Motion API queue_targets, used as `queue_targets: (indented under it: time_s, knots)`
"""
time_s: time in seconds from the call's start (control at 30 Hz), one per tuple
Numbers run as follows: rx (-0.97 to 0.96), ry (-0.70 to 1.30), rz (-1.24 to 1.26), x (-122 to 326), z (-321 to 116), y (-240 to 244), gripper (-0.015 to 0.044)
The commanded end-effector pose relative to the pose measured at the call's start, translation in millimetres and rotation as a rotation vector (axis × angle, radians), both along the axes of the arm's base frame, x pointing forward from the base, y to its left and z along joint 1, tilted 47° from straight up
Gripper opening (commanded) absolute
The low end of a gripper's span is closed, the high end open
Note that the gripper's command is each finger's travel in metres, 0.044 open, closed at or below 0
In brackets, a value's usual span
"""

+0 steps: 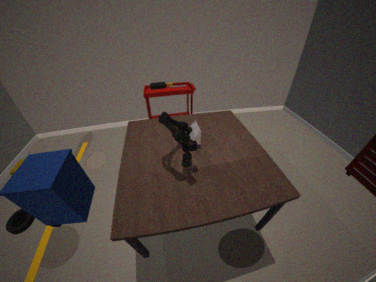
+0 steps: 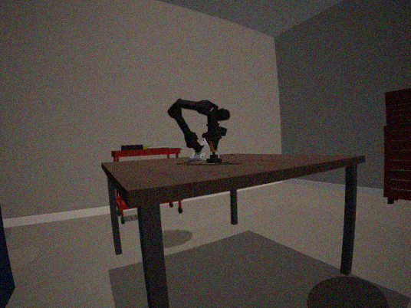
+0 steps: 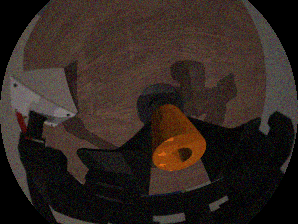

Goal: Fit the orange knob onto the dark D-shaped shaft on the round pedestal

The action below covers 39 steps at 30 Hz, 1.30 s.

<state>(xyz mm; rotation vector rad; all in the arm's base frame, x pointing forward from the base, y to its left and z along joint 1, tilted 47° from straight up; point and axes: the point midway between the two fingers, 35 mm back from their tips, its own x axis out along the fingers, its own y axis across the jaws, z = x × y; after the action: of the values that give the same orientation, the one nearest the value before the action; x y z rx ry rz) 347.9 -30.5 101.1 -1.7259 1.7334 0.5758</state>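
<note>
My gripper (image 3: 168,123) (image 2: 213,149) (image 1: 186,158) is shut on the orange knob (image 3: 175,135) (image 2: 212,147). It holds the knob upright, pointing down. The knob's far end is right over the dark round pedestal (image 3: 152,100) (image 2: 213,159), which stands on the brown table (image 1: 217,182) (image 2: 268,168) (image 3: 125,60). The knob covers the D-shaped shaft, so I cannot see it. In the wrist view the knob's near end shows a small hole. In the top view the arm hides the knob and the pedestal.
The arm's white base (image 1: 196,131) (image 3: 42,95) (image 2: 198,155) stands near the table's middle. A red cart (image 1: 169,92) (image 2: 146,152) stands behind the table. A blue box (image 1: 49,186) is on the floor at the left, a dark red cabinet (image 2: 399,145) at the right.
</note>
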Motion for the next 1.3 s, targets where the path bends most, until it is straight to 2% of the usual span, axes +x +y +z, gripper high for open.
queue_targets:
  time_s: [0.0, 0.13, 0.33, 1.07, 1.27]
  knots:
    - [-0.002, -0.004, 0.004, 1.0, 2.6, 2.3, 0.0000]
    - [-0.003, 0.015, 0.022, -0.2, 3.6, 3.0, 0.0000]
    - [-0.012, 0.148, 0.149, -3.8, 4.0, 3.8, 0.0000]
    - [-0.012, 0.154, 0.155, -4.1, 3.1, 3.1, 0.0000]
    - [-0.021, 0.292, 0.286, -2.8, 3.7, 3.9, 0.0000]
